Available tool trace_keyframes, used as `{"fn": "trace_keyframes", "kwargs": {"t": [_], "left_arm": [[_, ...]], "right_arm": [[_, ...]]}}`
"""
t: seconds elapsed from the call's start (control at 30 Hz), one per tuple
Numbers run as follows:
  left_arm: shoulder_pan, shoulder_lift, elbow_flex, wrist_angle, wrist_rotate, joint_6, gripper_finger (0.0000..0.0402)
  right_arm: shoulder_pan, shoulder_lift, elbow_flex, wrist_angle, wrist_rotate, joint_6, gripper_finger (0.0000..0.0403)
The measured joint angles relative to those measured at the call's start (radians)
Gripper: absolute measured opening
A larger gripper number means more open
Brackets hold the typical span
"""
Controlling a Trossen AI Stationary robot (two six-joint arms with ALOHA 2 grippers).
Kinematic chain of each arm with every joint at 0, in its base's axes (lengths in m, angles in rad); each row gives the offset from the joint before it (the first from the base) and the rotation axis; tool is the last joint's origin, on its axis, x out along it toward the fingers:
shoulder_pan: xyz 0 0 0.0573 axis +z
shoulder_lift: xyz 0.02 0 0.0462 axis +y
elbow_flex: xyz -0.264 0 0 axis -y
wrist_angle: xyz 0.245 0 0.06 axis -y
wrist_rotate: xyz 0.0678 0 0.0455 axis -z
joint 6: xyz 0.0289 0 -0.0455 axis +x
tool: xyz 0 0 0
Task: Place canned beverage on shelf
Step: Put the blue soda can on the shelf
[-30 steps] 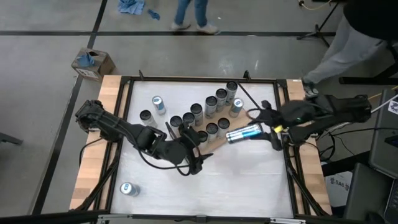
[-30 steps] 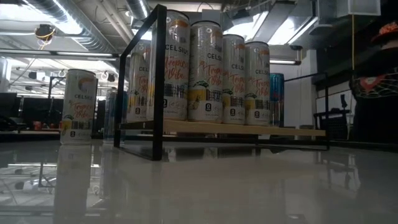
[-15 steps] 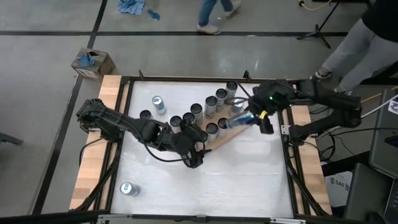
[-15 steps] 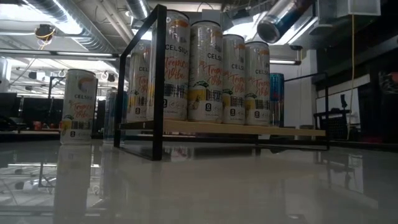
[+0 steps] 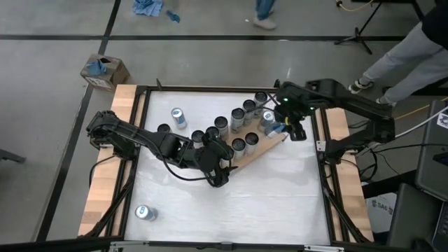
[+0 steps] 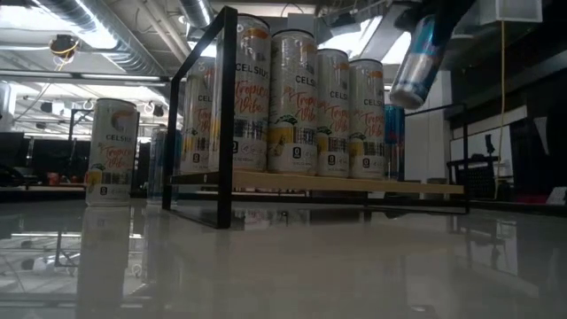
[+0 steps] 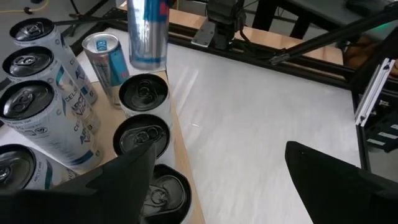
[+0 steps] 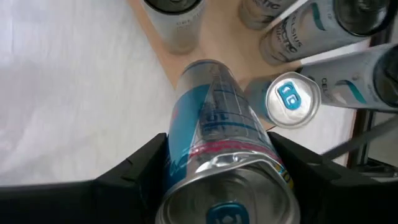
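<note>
One blue can (image 8: 219,162) hangs clamped in the right gripper (image 5: 281,124) above the shelf (image 5: 257,155), tilted toward the free end beside standing cans, while the left gripper (image 5: 222,170) waits spread apart nearby.

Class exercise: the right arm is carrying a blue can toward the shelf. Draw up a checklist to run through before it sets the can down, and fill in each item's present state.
1. Right gripper holds the blue can: ok.
2. Can upright for placing: not ok, it hangs tilted in the low view.
3. Can over the shelf: ok, above its end.
4. Free board space beneath: cannot tell; another blue-topped can stands close by.
5. Left gripper out of the way: ok, open at the shelf's other end.
</note>
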Motion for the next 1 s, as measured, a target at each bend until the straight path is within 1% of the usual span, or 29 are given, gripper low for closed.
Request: {"fn": "trace_keyframes", "kwargs": {"t": [0.13,0.33,0.47,0.8,1.0], "left_arm": [[0.0,0.0,0.0,0.0,0.0,0.003,0.035],[0.0,0.0,0.0,0.0,0.0,0.007,0.035],[0.0,0.0,0.0,0.001,0.0,0.007,0.035],[-0.001,0.001,0.0,0.001,-0.001,0.007,0.035],[-0.001,0.001,0.0,0.001,-0.001,0.007,0.035]], "right_arm": [[-0.004,0.056,0.0,0.006,0.003,-0.049,0.0225],[-0.002,0.137,0.0,0.026,0.055,-0.099,0.0225],[-0.002,0.181,0.0,0.067,0.063,-0.122,0.0225],[-0.002,0.257,-0.002,0.152,0.064,-0.154,0.0225],[-0.002,0.296,-0.002,0.168,0.125,-0.189,0.0225]]}}
